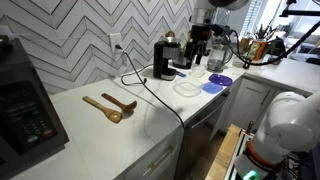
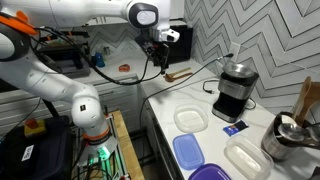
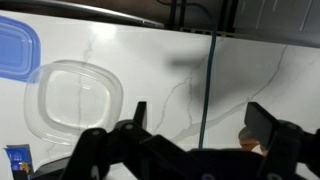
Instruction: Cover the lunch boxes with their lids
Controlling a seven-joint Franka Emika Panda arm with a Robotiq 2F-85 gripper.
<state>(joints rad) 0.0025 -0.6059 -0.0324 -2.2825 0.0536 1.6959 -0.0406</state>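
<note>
White herringbone tile backs a long pale desk [image 1: 90, 130] in a kitchen. Over it reaches the white arm [image 2: 60, 85], whose gripper [image 3: 198, 110] hangs above the desk with its fingers [image 3: 140, 112] spread wide apart and nothing between them. A black coffee machine [image 2: 235, 90] stands by the wall.

Both lunch boxes sit uncovered on the desk: one lunch box [image 2: 190, 120] near the machine, also seen in the wrist view just off to the side of the gripper, and a second lunch box [image 2: 245, 157] closer to the exterior camera. The blue lid [image 2: 187, 152] lies flat on the desk beside them, and the purple lid [image 2: 210, 173] is next to it at the frame edge. Two wooden spoons [image 1: 110, 106] rest well apart from the boxes. A black cable [image 3: 210, 80] crosses the surface.
</note>
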